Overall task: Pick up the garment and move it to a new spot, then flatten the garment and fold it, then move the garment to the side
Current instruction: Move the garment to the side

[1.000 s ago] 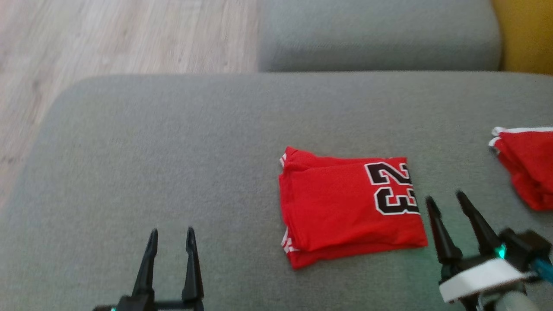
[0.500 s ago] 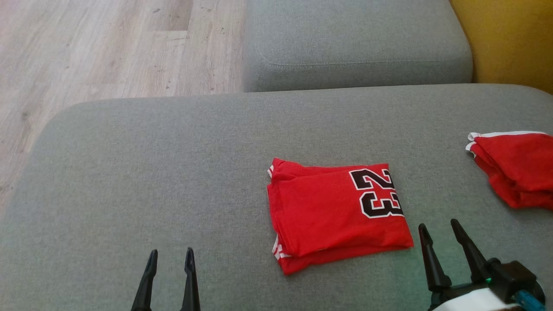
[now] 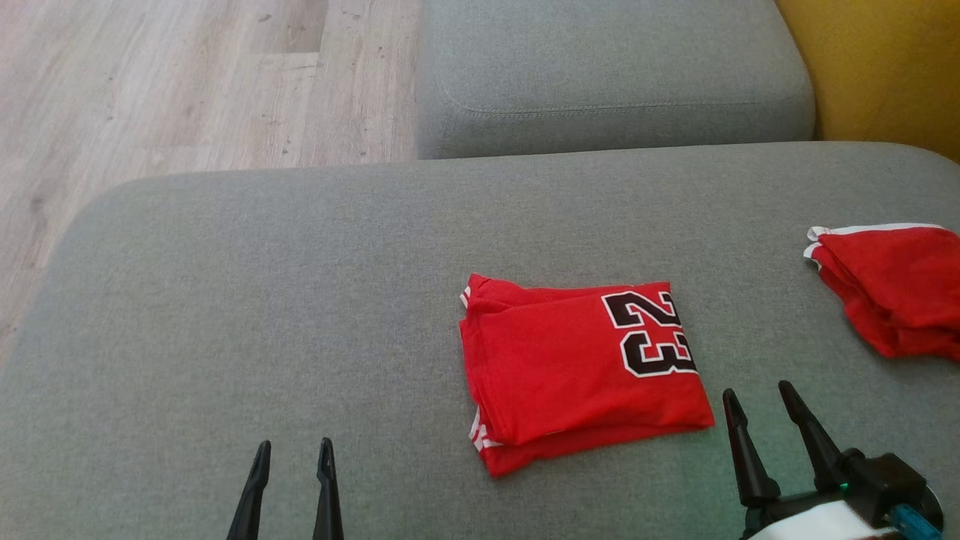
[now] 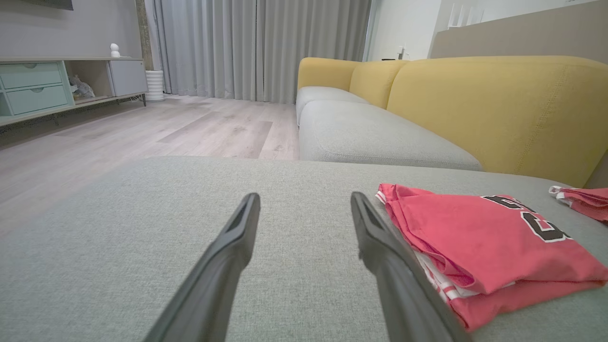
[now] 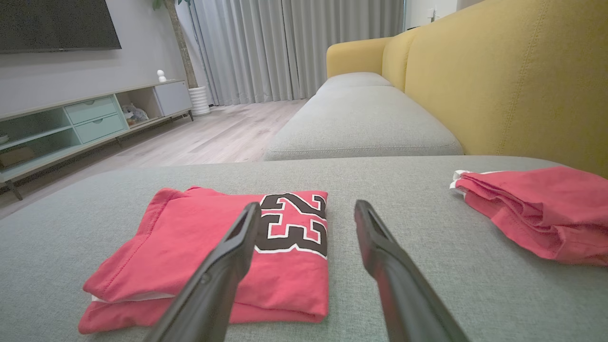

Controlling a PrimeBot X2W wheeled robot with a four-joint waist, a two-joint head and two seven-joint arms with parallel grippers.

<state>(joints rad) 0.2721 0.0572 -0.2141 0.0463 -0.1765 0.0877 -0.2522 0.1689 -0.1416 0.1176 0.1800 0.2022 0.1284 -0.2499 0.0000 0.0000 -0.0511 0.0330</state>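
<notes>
Red folded garment [image 3: 577, 375] lies on grey cushion [image 3: 262, 300]; left gripper [image 3: 293, 445] and right gripper [image 3: 756, 390] gape empty

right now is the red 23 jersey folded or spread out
Folded. The red jersey lies as a compact rectangle on the grey cushion, stacked layers showing at its edge.

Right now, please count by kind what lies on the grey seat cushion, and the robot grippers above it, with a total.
Folded red number 23 jersey: 1
Bunched red garment with white trim: 1
Open grippers: 2, the left gripper and the right gripper
Total: 4
</notes>
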